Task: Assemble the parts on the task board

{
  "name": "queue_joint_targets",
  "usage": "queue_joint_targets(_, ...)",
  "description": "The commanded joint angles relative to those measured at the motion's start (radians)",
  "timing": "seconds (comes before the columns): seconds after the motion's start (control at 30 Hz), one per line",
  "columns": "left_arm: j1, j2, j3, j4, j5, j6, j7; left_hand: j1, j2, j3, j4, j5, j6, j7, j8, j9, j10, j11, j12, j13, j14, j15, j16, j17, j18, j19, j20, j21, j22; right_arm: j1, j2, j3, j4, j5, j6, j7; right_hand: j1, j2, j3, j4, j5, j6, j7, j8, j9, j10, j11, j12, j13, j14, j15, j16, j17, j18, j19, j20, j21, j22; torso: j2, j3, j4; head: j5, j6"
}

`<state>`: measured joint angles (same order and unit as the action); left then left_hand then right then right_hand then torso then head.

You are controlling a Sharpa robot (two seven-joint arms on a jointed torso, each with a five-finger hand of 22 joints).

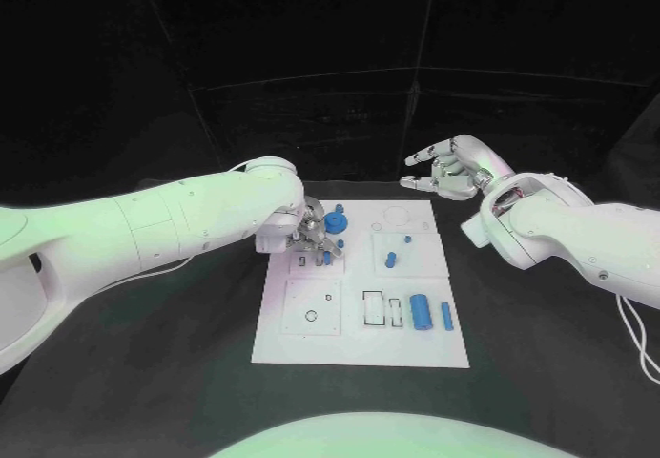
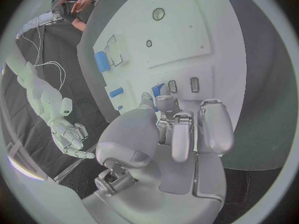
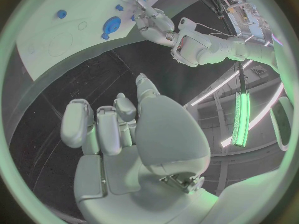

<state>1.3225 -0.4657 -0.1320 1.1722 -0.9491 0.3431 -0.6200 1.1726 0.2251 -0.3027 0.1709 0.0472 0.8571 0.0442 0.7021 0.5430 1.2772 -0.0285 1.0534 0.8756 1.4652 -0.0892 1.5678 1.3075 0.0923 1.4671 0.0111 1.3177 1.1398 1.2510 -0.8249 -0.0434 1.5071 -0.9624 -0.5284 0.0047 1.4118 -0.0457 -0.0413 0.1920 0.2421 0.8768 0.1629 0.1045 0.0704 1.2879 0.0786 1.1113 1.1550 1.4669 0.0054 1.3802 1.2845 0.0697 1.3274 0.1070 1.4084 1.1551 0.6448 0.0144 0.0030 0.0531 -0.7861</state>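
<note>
The white task board (image 1: pixel 364 329) lies in the middle of the black table. My left hand (image 1: pixel 314 235) is bent down over the board's far left corner. Its fingertips (image 2: pixel 163 103) are above a small blue part (image 2: pixel 157 90) there. A round blue part (image 1: pixel 337 221) stands just beside that hand, also seen as the round blue part (image 3: pixel 112 23). My right hand (image 1: pixel 451 167) hangs above the table beyond the board's far right corner, fingers apart and holding nothing. A blue cylinder (image 1: pixel 420 310) and a blue bar (image 1: pixel 447 316) lie near the board's front right.
Two small blue pieces (image 1: pixel 391 258) (image 1: pixel 408 239) sit on the board's right half. Outlined slots (image 1: pixel 376 307) and a small ring mark (image 1: pixel 312 315) lie on its near half. Black table surrounds the board on all sides.
</note>
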Motion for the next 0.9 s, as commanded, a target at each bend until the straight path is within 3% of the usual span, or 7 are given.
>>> queue_joint_targets(0.03,0.001,0.003,0.000,-0.003,-0.005,0.027,-0.016,0.011,0.001,0.007,-0.002,0.001,-0.009,0.001,0.004,0.002,-0.008,0.000,0.003,-0.001,0.106,-0.004,0.003,0.263,-0.015,-0.003,0.000,0.006,0.000,0.002,0.002,0.001,0.002,0.000,0.011,-0.007,0.002,0.009,-0.005,-0.001,0.002,0.006,0.001,0.005,0.001,-0.003,-0.005,-0.005,-0.001,0.039,-0.009,-0.006,-0.001,0.017,-0.005,0.000,-0.006,-0.001,0.000,0.0003,-0.0021,0.000,-0.003)
queue_joint_targets(0.5,0.001,0.009,0.000,-0.013,-0.005,0.038,-0.019,0.019,-0.002,0.019,-0.012,0.001,-0.016,0.003,0.004,0.005,-0.012,0.002,0.000,-0.006,0.106,-0.003,0.003,0.263,-0.014,-0.005,0.001,0.005,-0.002,0.002,0.006,0.001,0.000,0.000,0.017,-0.010,0.002,0.009,-0.005,-0.001,0.002,0.006,0.001,0.005,0.001,-0.003,-0.005,-0.005,-0.001,0.039,-0.009,-0.006,-0.001,0.017,-0.005,0.000,-0.006,-0.001,0.000,-0.0001,0.0008,-0.006,-0.006)
queue_joint_targets(0.67,0.001,0.012,0.000,-0.015,-0.005,0.056,-0.011,0.047,0.001,0.053,-0.039,0.001,-0.027,0.005,0.004,0.010,-0.018,0.003,-0.003,-0.010,0.105,-0.001,0.002,0.261,-0.014,-0.008,0.003,0.005,-0.001,0.002,0.008,0.001,-0.001,0.000,0.019,-0.010,0.002,0.009,-0.005,-0.001,0.002,0.006,0.001,0.005,0.001,-0.003,-0.005,-0.005,-0.001,0.039,-0.009,-0.006,-0.001,0.017,-0.005,0.000,-0.006,-0.001,-0.001,0.0001,0.0009,-0.006,-0.008)
queue_joint_targets(0.9,0.001,0.015,0.000,-0.017,-0.004,0.056,0.018,0.132,0.034,0.158,-0.111,0.011,-0.052,0.004,-0.018,0.004,-0.034,0.002,-0.015,-0.024,0.103,-0.002,-0.001,0.255,-0.011,-0.015,0.004,-0.002,-0.012,0.002,0.010,0.001,-0.003,0.000,0.022,-0.013,0.000,0.010,-0.007,0.000,0.003,0.006,0.001,0.005,0.001,-0.003,-0.005,-0.005,-0.001,0.040,-0.009,-0.006,0.000,0.017,-0.006,0.000,-0.007,-0.002,-0.001,0.0003,0.0010,-0.006,-0.010)
